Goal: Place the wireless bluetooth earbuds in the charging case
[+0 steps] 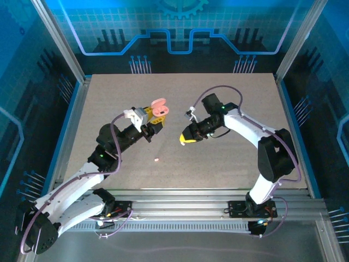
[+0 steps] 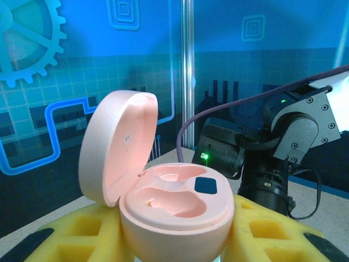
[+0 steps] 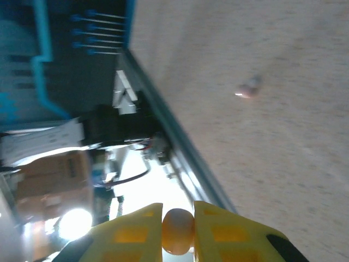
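1. My left gripper (image 1: 152, 122) is clamped on the open pink charging case (image 2: 174, 204), lifted off the table (image 1: 229, 158)
2. My right gripper (image 1: 188, 139), near the case's right, pinches a pink earbud (image 3: 178, 229); next I must align it over an empty well
3. A second earbud (image 1: 157, 160) lies on the table, on the case's near side

You get an evenly lit overhead view, soft shadows on the table (image 1: 229, 164). Right wrist view is smeared with blur — white glare past the table's edge. Left wrist view: charging case (image 2: 177, 218) crisp, background softer.
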`<state>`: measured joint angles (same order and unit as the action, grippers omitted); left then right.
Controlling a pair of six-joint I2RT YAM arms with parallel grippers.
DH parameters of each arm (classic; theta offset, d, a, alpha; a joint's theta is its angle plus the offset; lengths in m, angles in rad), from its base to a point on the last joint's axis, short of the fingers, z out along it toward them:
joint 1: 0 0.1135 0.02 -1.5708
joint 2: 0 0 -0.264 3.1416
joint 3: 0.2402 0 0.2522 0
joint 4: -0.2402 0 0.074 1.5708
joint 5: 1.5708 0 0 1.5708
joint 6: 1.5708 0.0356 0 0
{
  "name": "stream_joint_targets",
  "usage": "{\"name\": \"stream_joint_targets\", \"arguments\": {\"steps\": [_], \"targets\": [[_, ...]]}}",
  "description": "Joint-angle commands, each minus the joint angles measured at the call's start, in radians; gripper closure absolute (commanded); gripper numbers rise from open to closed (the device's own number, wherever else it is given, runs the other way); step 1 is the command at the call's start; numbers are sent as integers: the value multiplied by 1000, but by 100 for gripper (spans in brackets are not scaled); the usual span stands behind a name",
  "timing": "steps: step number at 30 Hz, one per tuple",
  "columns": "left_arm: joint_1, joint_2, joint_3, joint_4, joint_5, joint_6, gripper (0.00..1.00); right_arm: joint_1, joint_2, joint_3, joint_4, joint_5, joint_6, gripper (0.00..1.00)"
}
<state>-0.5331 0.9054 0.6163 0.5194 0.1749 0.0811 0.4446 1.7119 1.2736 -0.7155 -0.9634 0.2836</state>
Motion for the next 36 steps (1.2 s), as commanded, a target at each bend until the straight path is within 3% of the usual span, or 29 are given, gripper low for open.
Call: {"name": "stream_joint_targets", "arguments": {"steps": [1, 6, 11, 19, 36], "targets": [[-3, 8, 19, -2, -26, 21, 70, -27, -34, 6, 57, -251, 6, 81], [-3, 21, 10, -5, -23, 20, 70, -42, -59, 22, 85, -298, 44, 80], [-3, 43, 9, -7, -8, 16, 70, -54, -83, 44, 92, -257, 101, 80], [-3, 82, -8, 4, 20, 9, 70, -90, -130, -20, 273, -147, 355, 79], [-3, 141, -23, 17, 47, 5, 70, -139, -191, -141, 707, -110, 868, 76]]}}
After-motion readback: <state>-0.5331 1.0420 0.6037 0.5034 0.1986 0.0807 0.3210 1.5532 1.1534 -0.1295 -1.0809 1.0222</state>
